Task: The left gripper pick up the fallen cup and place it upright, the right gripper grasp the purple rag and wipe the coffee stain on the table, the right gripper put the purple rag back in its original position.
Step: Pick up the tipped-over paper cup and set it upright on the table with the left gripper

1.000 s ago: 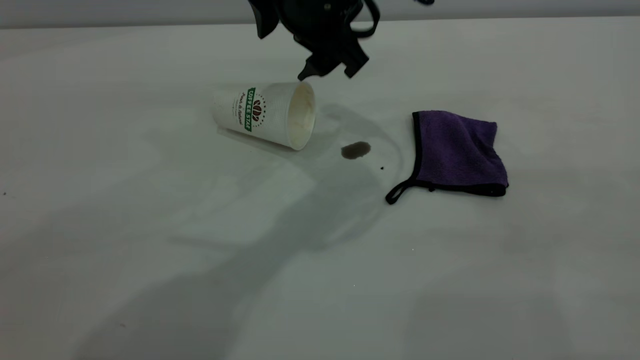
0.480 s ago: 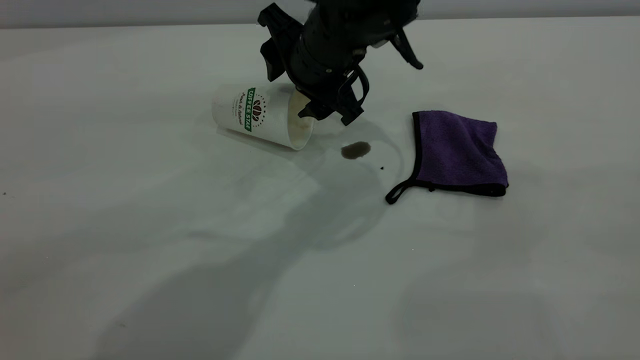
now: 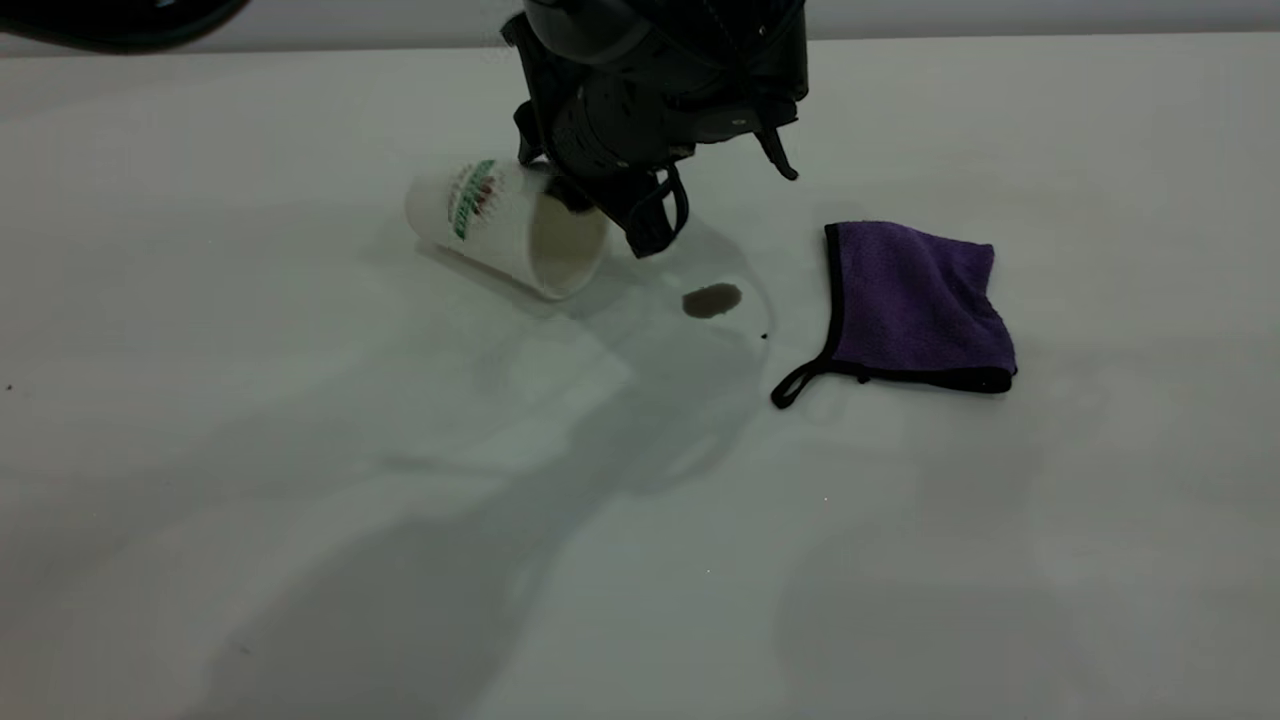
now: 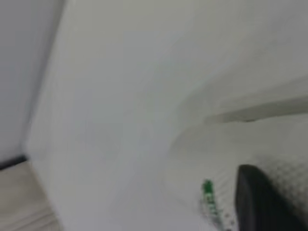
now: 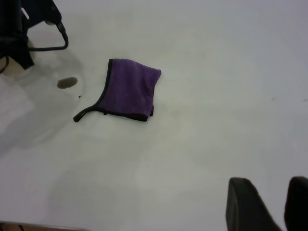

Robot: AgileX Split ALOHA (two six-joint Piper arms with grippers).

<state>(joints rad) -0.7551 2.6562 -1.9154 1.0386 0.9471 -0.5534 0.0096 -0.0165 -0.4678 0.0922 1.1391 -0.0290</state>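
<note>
Cup (image 3: 505, 222) tipped at left on surface (image 3: 300, 500); coffee stain (image 3: 712, 299) between it and purple rag (image 3: 915, 305) at right.

open table (image 3: 300, 560) front/left | rag (image 3: 915, 300) right of stain (image 3: 712, 300) | cup (image 3: 500, 225) left

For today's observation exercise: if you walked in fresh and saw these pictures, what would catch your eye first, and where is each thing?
First, the bulky black left gripper at the rim of the tipped cup, far centre of the white table. Next, the purple rag, lying flat to the right. Between them sits a small brown coffee stain. The right gripper shows only in its own wrist view, above bare table and away from the rag.
</note>
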